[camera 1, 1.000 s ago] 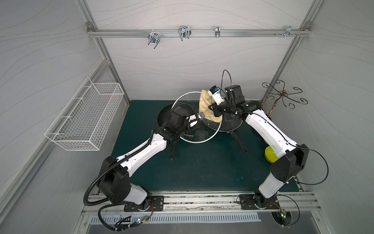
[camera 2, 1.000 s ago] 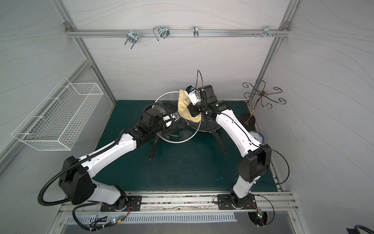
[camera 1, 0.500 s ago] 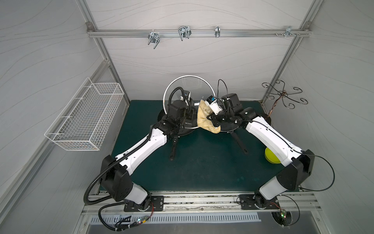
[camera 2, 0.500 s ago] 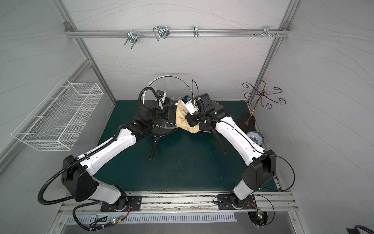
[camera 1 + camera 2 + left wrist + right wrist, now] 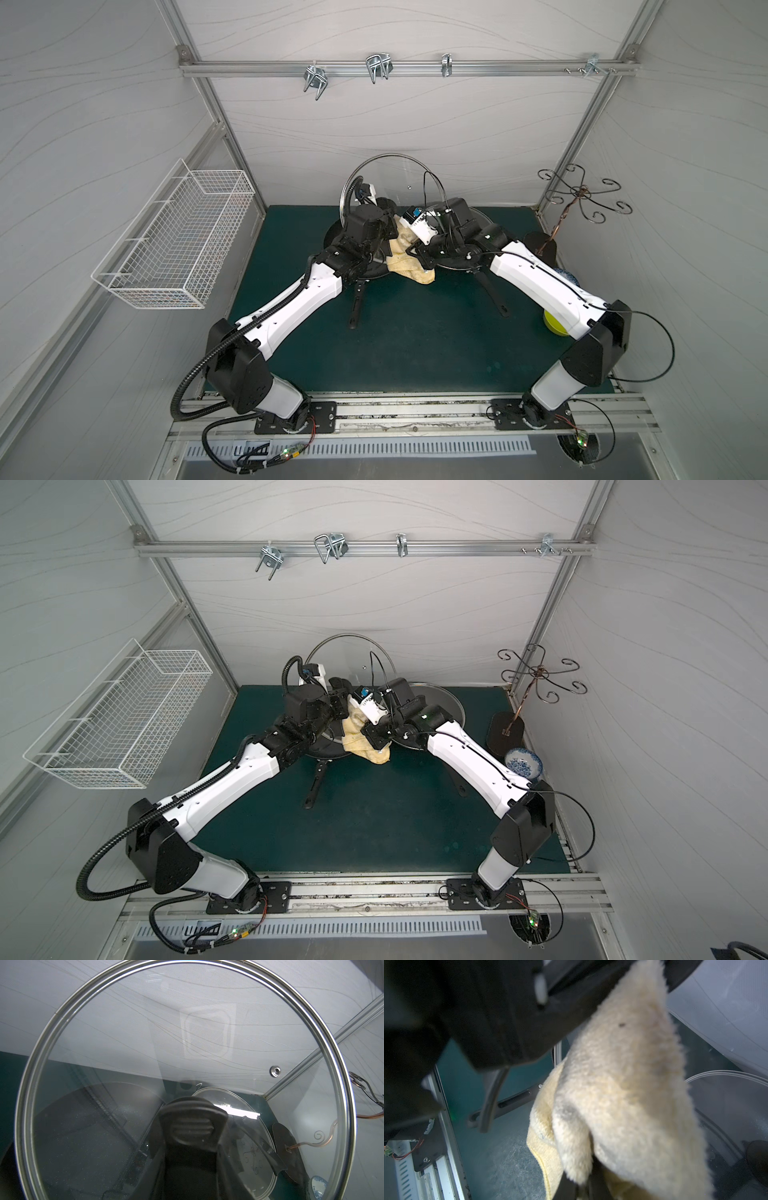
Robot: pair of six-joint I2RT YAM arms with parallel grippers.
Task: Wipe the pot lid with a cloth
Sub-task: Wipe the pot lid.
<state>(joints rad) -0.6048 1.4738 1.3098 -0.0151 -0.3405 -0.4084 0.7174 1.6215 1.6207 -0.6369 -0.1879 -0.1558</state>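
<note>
The pot lid (image 5: pixel 388 183), clear glass with a metal rim, stands nearly upright at the back of the mat in both top views (image 5: pixel 347 658). My left gripper (image 5: pixel 384 214) (image 5: pixel 337 690) is shut on its black handle (image 5: pixel 192 1124), and the glass fills the left wrist view. The cloth (image 5: pixel 409 259) (image 5: pixel 361 744), pale yellow with grey stains, hangs from my right gripper (image 5: pixel 417 253) (image 5: pixel 374 735), which is shut on it. It hangs below the lid's lower edge, against the left wrist. In the right wrist view the cloth (image 5: pixel 623 1084) covers the gripper (image 5: pixel 583 1188). No cloth shows against the glass.
Two black pans lie on the green mat, their handles (image 5: pixel 357 299) (image 5: pixel 494 295) pointing forward. A second glass lid (image 5: pixel 482 214) covers the right pan. A white wire basket (image 5: pixel 174 245) hangs on the left wall. At the right are a curled metal stand (image 5: pixel 577 199), a blue-and-white bowl (image 5: pixel 523 762) and a yellow-green object (image 5: pixel 555 326).
The left gripper has swung the lid up and back from a forward tilt to upright. The right gripper and cloth have come off the glass and dropped lower.
</note>
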